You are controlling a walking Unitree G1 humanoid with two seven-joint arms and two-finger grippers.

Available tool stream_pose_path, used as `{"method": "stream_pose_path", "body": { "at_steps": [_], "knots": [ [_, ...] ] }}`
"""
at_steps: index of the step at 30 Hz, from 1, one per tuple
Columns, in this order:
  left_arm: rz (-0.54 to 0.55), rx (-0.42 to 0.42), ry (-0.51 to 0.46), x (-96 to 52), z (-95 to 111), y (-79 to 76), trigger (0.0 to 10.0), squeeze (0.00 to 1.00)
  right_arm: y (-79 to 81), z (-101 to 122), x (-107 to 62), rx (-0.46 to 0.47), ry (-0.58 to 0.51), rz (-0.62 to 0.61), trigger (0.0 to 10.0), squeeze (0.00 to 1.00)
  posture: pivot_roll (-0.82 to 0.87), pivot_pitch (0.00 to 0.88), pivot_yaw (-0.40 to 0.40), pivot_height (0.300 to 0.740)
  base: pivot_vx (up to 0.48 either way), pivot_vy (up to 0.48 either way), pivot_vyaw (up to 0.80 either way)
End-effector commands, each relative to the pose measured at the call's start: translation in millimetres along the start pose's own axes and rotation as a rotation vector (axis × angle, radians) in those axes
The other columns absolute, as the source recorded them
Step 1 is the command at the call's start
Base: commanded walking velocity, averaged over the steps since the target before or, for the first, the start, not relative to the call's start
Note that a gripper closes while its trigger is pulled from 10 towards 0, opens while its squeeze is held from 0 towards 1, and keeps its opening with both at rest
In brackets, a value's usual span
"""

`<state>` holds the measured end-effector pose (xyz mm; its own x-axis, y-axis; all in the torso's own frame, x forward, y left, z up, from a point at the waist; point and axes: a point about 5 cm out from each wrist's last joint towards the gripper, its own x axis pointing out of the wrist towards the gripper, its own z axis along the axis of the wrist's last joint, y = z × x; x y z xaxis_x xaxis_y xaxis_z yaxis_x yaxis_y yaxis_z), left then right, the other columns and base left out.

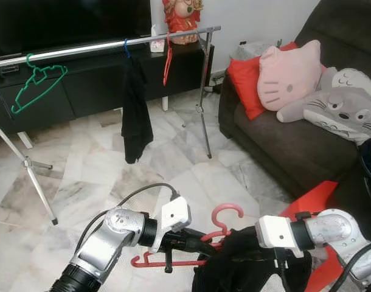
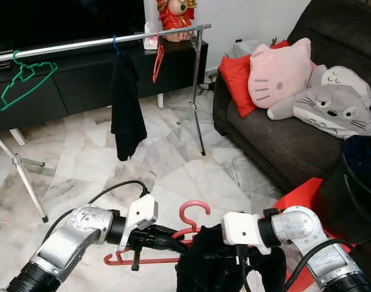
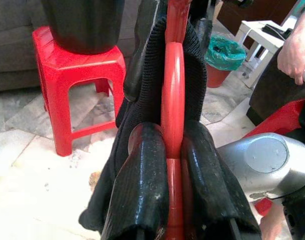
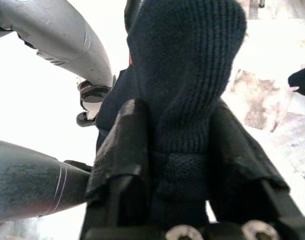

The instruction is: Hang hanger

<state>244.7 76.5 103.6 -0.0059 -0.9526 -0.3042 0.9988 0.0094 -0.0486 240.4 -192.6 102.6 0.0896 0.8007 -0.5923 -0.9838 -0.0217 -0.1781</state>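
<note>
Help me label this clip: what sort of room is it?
Likely a home living room: a dark sofa with plush cushions, a low black TV cabinet, and a clothes rail on marble floor.

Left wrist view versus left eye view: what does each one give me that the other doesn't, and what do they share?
Left wrist view: a red plastic stool with a black bin on it, a green-lined bin and a person's hand.

Left eye view: the clothes rail with a green hanger and a hung black garment, and the sofa with cushions.

Both: the left gripper shut on the red hanger, draped with dark knit clothing.
</note>
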Motion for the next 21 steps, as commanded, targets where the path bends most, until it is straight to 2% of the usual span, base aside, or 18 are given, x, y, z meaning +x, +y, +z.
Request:
{"method": "stream_pose_path", "body": {
  "at_steps": [1,21],
  "knots": [
    [0.007,0.09,-0.066,0.8,21.0,3.6,10.0,0.0,1.0,-1.0,2.2,0.003,0.003,0.017,0.0,0.0,-0.15,0.0,-0.068,0.74,0.0,0.0,0.0],
    [0.035,0.135,-0.096,3.6,25.2,5.4,10.0,0.0,2.2,3.8,3.9,0.007,-0.037,0.035,0.0,0.0,-0.15,0.0,-0.071,0.74,0.0,0.0,0.0]
  ]
}}
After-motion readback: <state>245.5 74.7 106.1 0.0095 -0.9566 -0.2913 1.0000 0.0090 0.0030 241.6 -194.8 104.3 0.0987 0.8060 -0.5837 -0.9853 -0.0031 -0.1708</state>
